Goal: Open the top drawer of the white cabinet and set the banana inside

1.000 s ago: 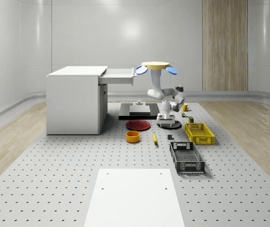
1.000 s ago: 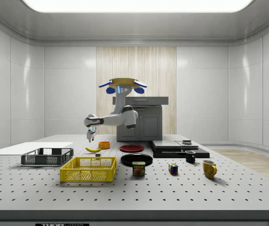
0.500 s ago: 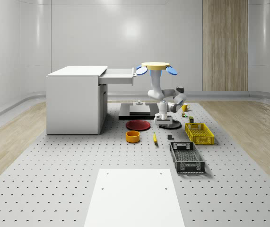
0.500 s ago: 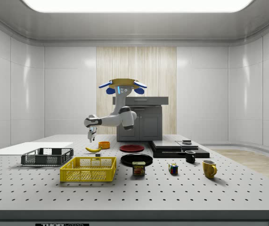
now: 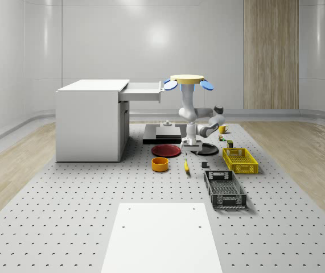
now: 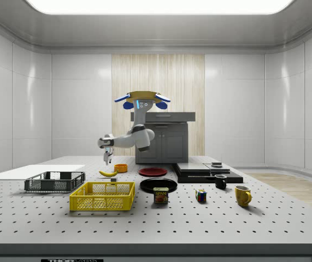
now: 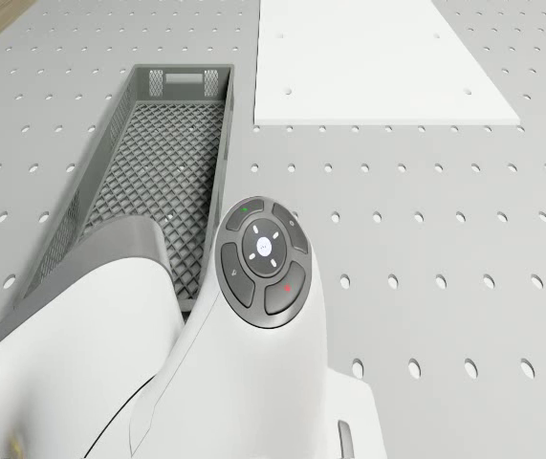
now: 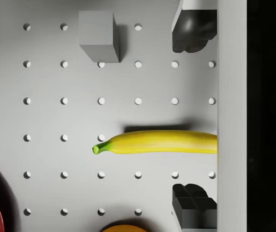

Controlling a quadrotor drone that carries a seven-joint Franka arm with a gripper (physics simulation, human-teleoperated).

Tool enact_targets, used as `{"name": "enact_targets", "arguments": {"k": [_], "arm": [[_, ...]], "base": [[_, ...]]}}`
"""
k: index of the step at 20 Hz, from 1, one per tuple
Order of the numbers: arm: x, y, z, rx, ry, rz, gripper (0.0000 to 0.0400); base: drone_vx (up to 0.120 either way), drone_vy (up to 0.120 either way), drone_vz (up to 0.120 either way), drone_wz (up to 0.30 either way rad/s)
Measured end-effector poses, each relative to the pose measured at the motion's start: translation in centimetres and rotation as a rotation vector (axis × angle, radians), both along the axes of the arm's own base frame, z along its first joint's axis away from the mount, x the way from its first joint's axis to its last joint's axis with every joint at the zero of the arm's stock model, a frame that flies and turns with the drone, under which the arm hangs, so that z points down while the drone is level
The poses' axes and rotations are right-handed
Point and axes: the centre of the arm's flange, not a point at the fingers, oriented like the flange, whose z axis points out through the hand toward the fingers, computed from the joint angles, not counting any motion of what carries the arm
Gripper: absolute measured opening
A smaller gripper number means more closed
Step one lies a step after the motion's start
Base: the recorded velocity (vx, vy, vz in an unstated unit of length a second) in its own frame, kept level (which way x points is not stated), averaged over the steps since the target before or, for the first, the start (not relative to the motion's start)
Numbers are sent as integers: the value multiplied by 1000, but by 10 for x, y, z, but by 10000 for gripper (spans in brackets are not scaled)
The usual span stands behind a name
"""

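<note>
The banana (image 8: 159, 142) lies on the table (image 5: 65, 216) between the orange bowl (image 5: 160, 164) and the empty grey crate (image 5: 225, 189). Above it hangs the gripper (image 8: 194, 116), fingers apart. The drone (image 5: 188, 82) hovers beside the cabinet's (image 5: 88, 122) open, apparently empty top drawer (image 5: 142, 91).

Little text is legible. In the side view, a small can (image 6: 160, 195) on the table near the yellow crate carries a label whose lettering cannot be made out, and a strip (image 6: 72, 260) on the table's front edge bears print too small to make out. The round button pad (image 7: 265, 262) on the arm carries small symbols, not words.
</note>
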Motion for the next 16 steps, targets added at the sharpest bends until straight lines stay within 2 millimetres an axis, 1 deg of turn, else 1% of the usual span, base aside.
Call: {"name": "enact_targets", "arguments": {"k": [8,16], "arm": [[1,21,36,0,0,0,400],[19,29,65,0,0,0,400]], "base": [[0,0,0,0],[0,0,0,0]]}}
